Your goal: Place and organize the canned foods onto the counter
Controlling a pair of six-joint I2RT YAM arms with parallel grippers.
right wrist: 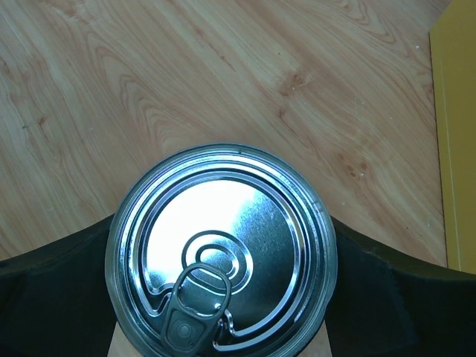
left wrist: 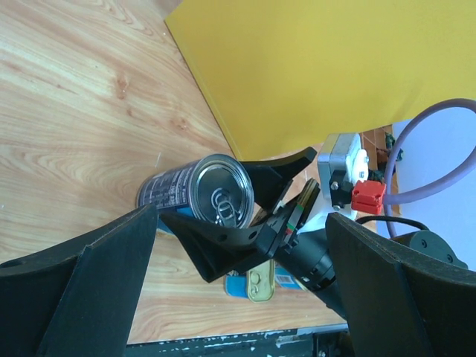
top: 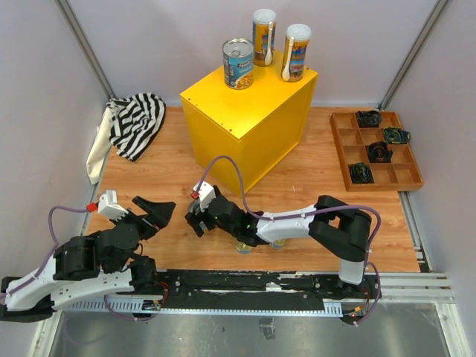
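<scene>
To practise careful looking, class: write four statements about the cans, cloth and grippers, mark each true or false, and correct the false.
Two tall white-lidded cans and one wide can stand on the yellow box. True.
The right gripper straddles a wide silver-topped can on the table. True.
The left gripper is shut on a can. False: it is open and empty.
The striped cloth lies on the yellow box. False: it lies on the table, left of it.
</scene>
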